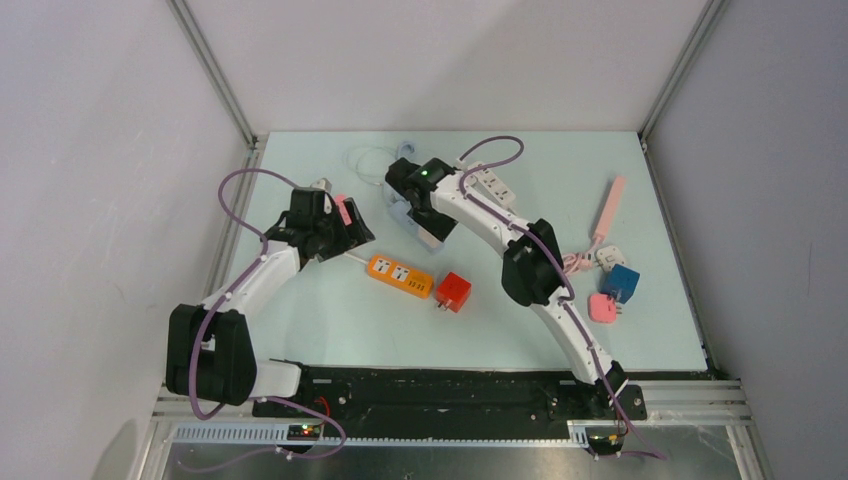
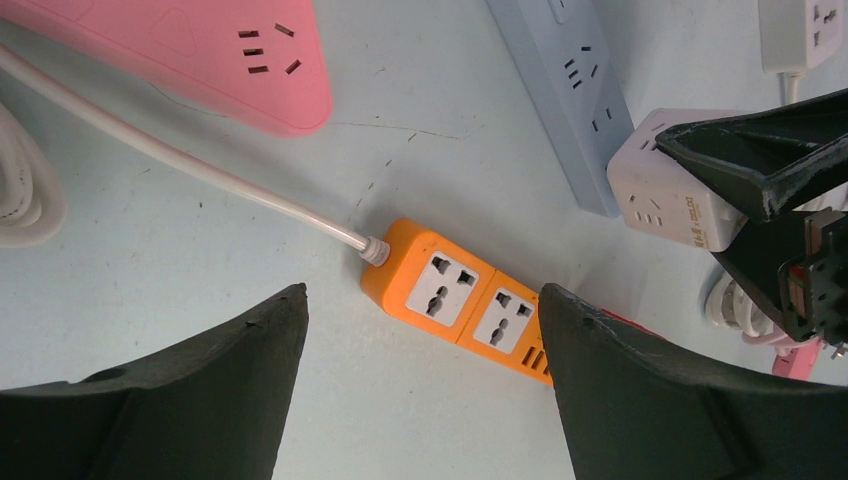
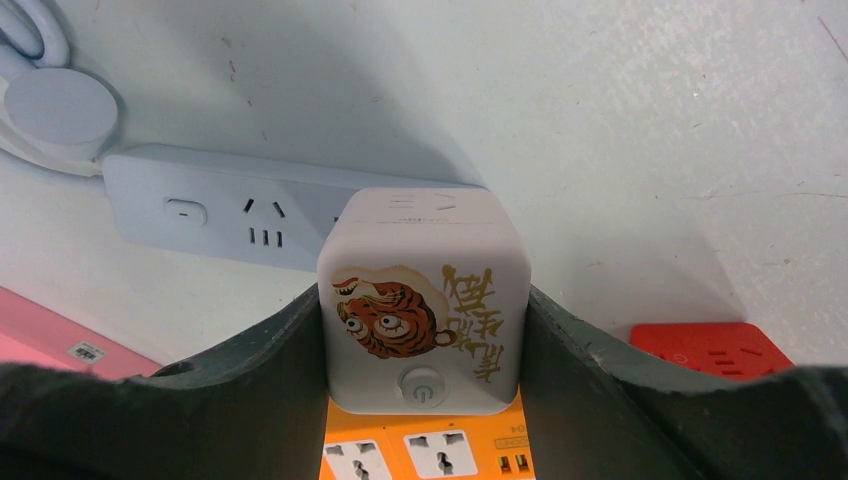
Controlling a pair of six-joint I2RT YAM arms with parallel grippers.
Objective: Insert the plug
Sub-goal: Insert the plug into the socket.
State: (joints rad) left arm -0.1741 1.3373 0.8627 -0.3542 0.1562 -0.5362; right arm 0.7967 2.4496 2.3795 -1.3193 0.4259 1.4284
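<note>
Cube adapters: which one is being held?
The white cube with the tiger picture, gripped by the right tool; the red cube and blue cube lie free.

Top cam: fixed, high behind the arm bases, tilted down and forward over the whole pale green table top (image 1: 330,320). It is far off, so everything is small.

Left wrist cam: steeply down, mid-range, centred on the orange two-socket power strip (image 2: 470,300).

Right wrist cam: very close, facing down at the table, centred on the white cube adapter with a tiger print (image 3: 425,300).

All three views share the orange strip, the cube adapter and the pale blue flat power strip (image 3: 220,215). Top and right wrist also share the red cube socket block (image 3: 715,348). Both wrist views catch the pink flat power strip (image 2: 200,50).
</note>
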